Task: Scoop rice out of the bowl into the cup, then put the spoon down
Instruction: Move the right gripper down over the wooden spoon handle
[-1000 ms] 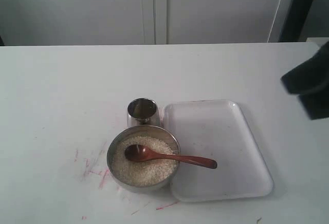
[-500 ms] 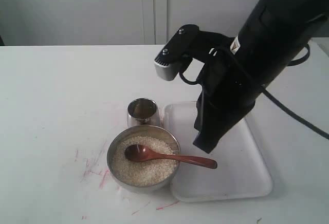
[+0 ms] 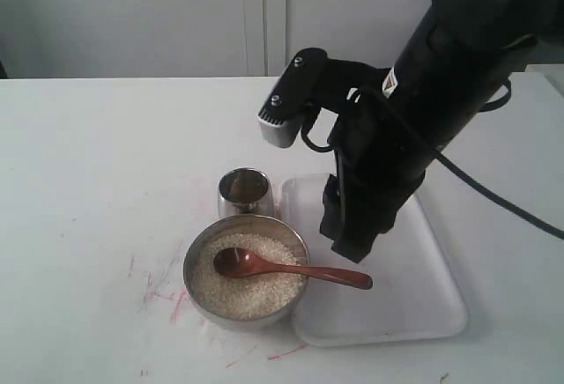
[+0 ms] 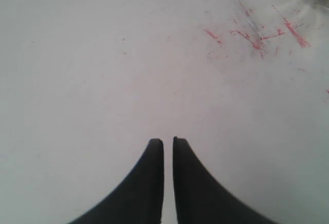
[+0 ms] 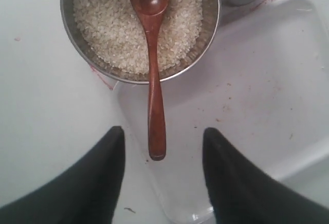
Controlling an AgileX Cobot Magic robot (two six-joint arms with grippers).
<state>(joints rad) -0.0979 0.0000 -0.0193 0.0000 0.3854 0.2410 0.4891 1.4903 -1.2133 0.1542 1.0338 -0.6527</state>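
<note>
- Right end effector (image 5: 162, 131): fingers wide apart, holding nothing, poised above the spoon (image 5: 152, 75) handle's end, no contact.
- Spoon's head lies on the rice (image 3: 256, 296) in the bowl (image 3: 196, 289). Its handle runs toward 3 o'clock over the tray (image 3: 423, 305).
- Cup (image 3: 244, 188) stands just beside the bowl at 12 o'clock, with no rice visible inside.
- Left end effector (image 4: 168, 142): fingers almost together, empty, over bare surface (image 4: 103, 54).
- Judgement: nothing scooped yet. Grasp, scoop, pour and set-down all remain.
</note>
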